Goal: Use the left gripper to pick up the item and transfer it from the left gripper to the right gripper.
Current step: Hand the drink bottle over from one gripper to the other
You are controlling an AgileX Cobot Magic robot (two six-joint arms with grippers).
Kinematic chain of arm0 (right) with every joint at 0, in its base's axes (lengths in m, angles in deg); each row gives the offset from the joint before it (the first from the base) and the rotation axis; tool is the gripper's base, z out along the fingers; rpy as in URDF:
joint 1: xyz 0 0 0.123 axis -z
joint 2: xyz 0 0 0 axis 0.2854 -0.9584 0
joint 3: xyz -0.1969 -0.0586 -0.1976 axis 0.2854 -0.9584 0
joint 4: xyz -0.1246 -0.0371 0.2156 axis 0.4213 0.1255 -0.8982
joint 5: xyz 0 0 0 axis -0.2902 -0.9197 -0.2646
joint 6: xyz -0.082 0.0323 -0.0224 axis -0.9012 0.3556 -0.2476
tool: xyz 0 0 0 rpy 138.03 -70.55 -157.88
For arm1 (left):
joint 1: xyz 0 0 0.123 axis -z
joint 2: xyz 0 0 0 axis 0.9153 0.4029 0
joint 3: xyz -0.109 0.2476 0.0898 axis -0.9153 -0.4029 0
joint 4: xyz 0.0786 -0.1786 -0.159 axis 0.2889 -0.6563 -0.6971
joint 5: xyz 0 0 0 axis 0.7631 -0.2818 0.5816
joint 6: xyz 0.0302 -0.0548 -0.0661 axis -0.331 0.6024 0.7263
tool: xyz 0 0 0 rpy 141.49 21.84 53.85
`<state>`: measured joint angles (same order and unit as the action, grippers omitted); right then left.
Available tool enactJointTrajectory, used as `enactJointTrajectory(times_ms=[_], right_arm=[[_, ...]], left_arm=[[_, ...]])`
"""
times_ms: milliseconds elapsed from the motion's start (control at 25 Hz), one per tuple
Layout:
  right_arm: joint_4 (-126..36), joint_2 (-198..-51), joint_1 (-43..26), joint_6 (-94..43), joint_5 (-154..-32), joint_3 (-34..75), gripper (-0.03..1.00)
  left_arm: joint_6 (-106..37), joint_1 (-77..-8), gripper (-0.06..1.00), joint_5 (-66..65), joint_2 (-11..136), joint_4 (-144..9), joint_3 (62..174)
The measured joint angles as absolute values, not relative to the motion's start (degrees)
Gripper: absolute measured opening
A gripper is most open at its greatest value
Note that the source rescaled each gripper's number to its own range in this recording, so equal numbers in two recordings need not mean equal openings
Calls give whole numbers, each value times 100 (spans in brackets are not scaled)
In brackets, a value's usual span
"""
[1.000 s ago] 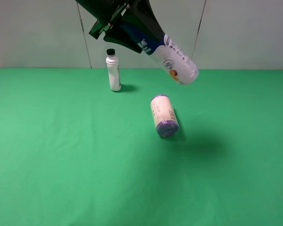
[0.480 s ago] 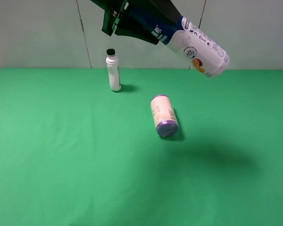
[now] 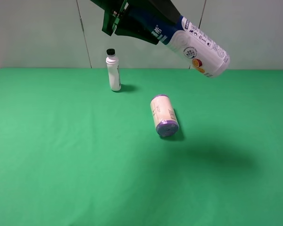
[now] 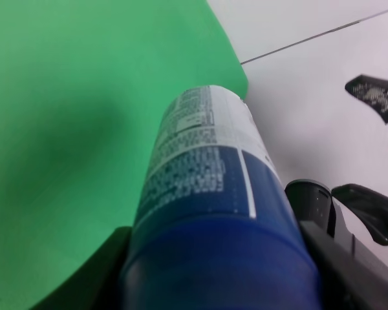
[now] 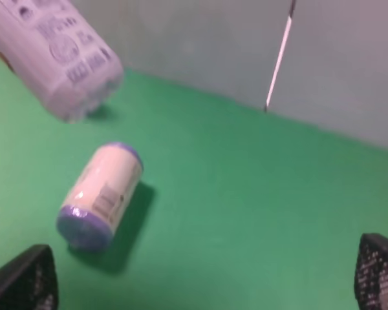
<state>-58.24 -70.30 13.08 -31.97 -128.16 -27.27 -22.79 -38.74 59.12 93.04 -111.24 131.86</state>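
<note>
My left gripper [image 3: 137,24] is shut on the dark blue end of a large blue-and-white bottle [image 3: 198,47]. It holds the bottle tilted, high above the back of the green table [image 3: 61,155]. In the left wrist view the bottle [image 4: 207,174] fills the frame between the fingers [image 4: 94,274]. The bottle's white end shows in the right wrist view [image 5: 55,55]. My right gripper [image 5: 200,284] is open and empty, with its mesh fingertips [image 5: 26,278] wide apart. It is out of the exterior high view. Its fingers [image 4: 375,97] show beside the bottle in the left wrist view.
A small white bottle with a black cap [image 3: 113,70] stands upright at the back. A cream can with purple ends [image 3: 163,115] lies on its side mid-table, also in the right wrist view [image 5: 100,194]. A grey wall [image 3: 254,28] stands behind the table.
From one second ago, my left gripper carried the bottle up and to the right. Over the last half second only my right gripper has moved.
</note>
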Motion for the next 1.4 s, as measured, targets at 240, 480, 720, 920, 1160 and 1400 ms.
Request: enactJointTrajectory(times_ms=[240, 480, 720, 920, 1160, 1400], right_arm=[[-6197, -7487, 708, -4347, -12030, -2727, 100], [-6204, -8050, 42, -4734, -11591, -2627, 100], [-6204, -8940, -551, -5045, -11055, -2298, 100], [-6204, -9600, -1002, -5367, -10737, -2082, 100], [-6024, -10069, -1618, -5448, -10398, -1896, 100], [-5962, -10590, -1803, -5448, -10009, -1878, 100]], left_arm=[[-2285, -3874, 1, 5917, 9304, -11124, 13186], [-2285, -3874, 1, 5917, 9304, -11124, 13186], [-2285, -3874, 1, 5917, 9304, -11124, 13186], [-2285, -3874, 1, 5917, 9304, -11124, 13186], [-2285, -3874, 1, 5917, 9304, -11124, 13186], [-2285, -3874, 1, 5917, 9304, -11124, 13186]])
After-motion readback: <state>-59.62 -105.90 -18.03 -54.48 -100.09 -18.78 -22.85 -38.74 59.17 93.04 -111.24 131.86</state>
